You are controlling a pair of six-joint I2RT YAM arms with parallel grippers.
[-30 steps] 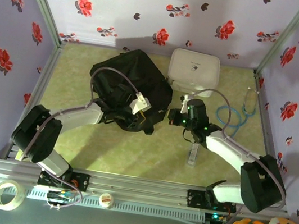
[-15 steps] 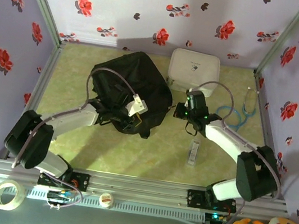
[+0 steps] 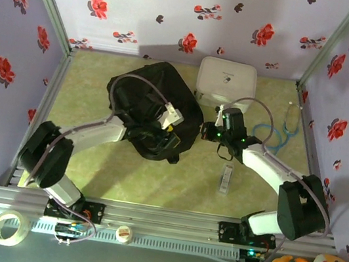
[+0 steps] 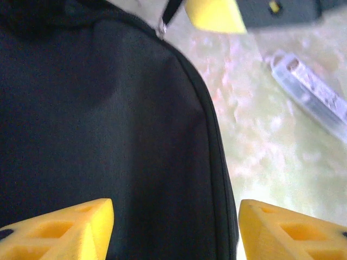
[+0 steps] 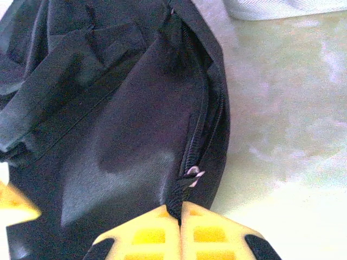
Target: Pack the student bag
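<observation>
Black fabric student bag [image 3: 155,108]: slumped mid-table, left of white case [image 3: 226,83], zipped edge running far-to-near down its right side. Right gripper [image 5: 180,216]: jaws together, seemingly pinching the zip pull [image 5: 191,176] at that edge, bag to its left. Left gripper [image 4: 176,214]: jaws apart, empty, directly above the bag panel. Change since the earlier frame: left jaws have parted and shifted rightward over the bag.
</observation>
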